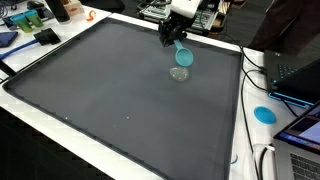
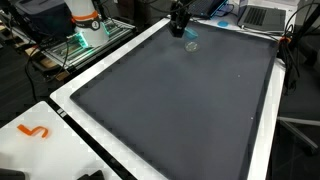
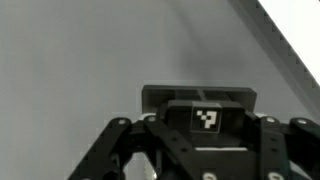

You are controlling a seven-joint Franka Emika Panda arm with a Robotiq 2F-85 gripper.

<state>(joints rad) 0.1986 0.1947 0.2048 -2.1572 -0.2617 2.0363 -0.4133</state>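
My gripper (image 1: 176,42) hangs over the far end of a large dark mat (image 1: 110,100), near its back edge. It looks shut on a small teal cup-like object (image 1: 182,55), which hangs tilted just below the fingers and off the mat. A clear round cup or bowl stands on the mat right under it. In both exterior views the teal object (image 2: 191,33) sits beside the gripper (image 2: 183,30). The wrist view shows only grey mat, a white table edge and the gripper's black body with a checkered tag (image 3: 207,119); the fingertips and the teal object are hidden there.
A white table border (image 1: 240,120) rings the mat. On it lie a blue disc (image 1: 264,114) and laptops (image 1: 300,75) with cables; an orange piece (image 2: 35,131) lies on a separate white table. Equipment clutter (image 1: 30,25) stands at the far corner.
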